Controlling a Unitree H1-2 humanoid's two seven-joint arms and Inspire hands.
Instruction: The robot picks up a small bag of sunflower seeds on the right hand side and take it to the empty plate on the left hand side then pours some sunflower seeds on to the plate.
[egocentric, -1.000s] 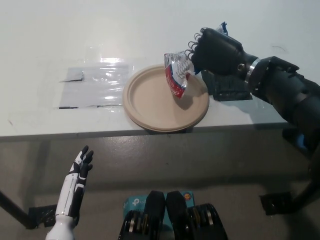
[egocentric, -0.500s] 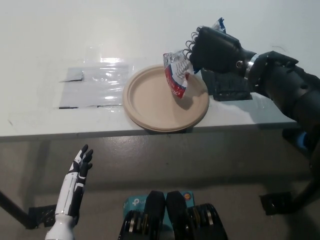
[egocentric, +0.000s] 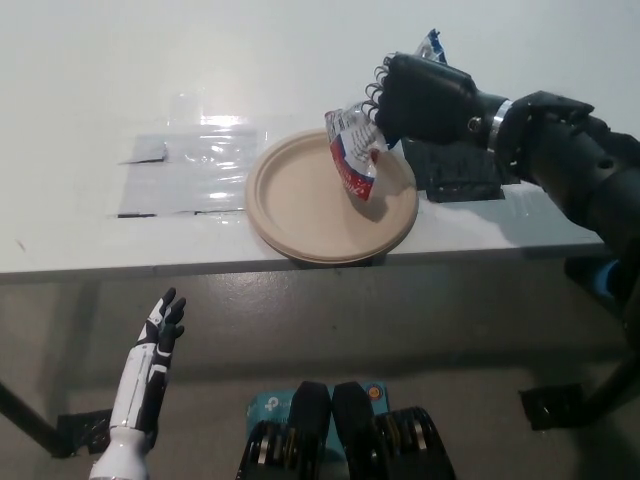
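I see my right hand (egocentric: 425, 98) reaching in from the right across the table (egocentric: 90, 80), knuckles turned toward the camera, fingers clenched around the small bag of sunflower seeds (egocentric: 352, 150). The bag hangs tilted, its lower end over the right part of the tan plate (egocentric: 300, 200) near the table's front edge. My left hand (egocentric: 158, 340) is held in the air in front of the table, fingers spread, holding nothing.

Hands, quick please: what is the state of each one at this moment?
Left hand: open, holding nothing, in the air in front of the table.
Right hand: shut on the seed bag, above the plate.
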